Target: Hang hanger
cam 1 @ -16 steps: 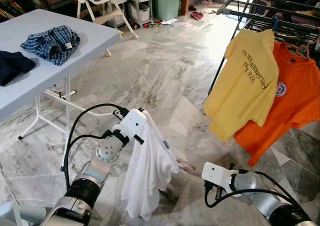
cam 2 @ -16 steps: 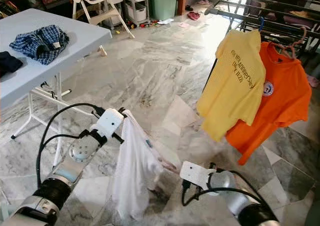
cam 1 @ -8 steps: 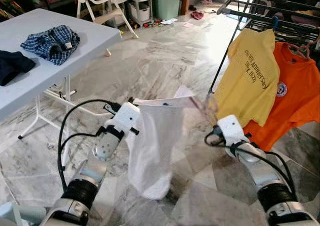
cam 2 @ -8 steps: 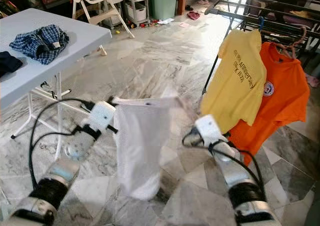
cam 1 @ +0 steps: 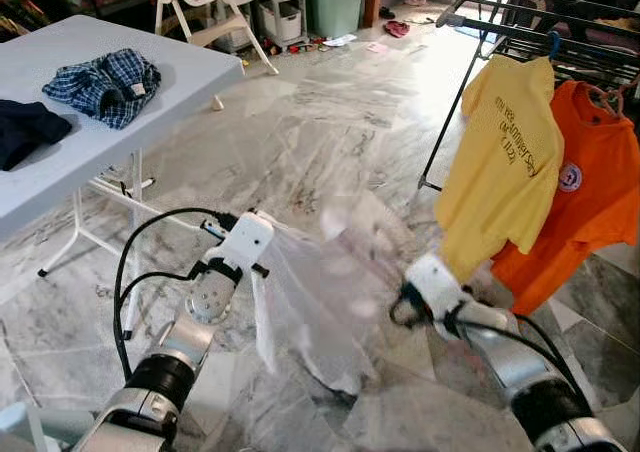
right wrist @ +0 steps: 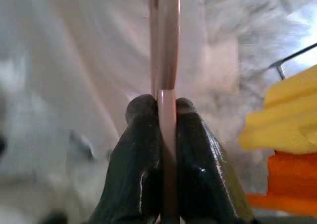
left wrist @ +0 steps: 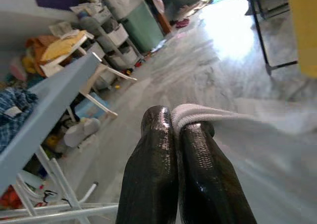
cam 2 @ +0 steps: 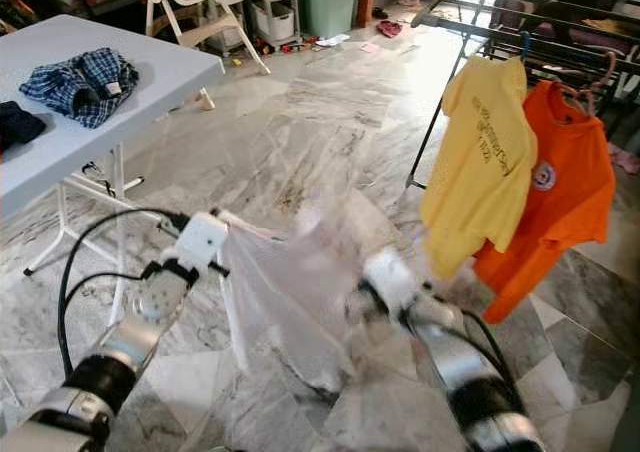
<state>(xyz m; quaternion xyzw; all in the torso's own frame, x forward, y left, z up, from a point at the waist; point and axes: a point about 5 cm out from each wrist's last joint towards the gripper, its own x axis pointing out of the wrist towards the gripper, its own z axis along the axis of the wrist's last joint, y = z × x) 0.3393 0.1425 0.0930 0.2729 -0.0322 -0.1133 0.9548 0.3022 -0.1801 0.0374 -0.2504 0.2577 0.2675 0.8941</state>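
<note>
I am holding a white garment stretched between my two claws, low over the marble floor and short of the drying rack. My left gripper is clenched on a rolled white edge of the cloth, and my right gripper is clamped on a thin pinkish bar, which I am taking to be the hanger inside the garment. In the head views the cloth and my right arm are blurring, so I am judging that things are moving fast. The main risk I am seeing is the garment slipping off the hanger: my left claw is pinching only a narrow roll of fabric, and a hard tug from either side could pull it free or drag the shirt off one shoulder. The hem is also hanging near the floor and could brush it or snag. On the rack, a yellow shirt and an orange shirt are hanging already, so I am needing a free stretch of rail; swinging in carelessly could knock them or tangle with them. I cannot make out the hanger's hook, so I cannot tell which way it is facing.
</note>
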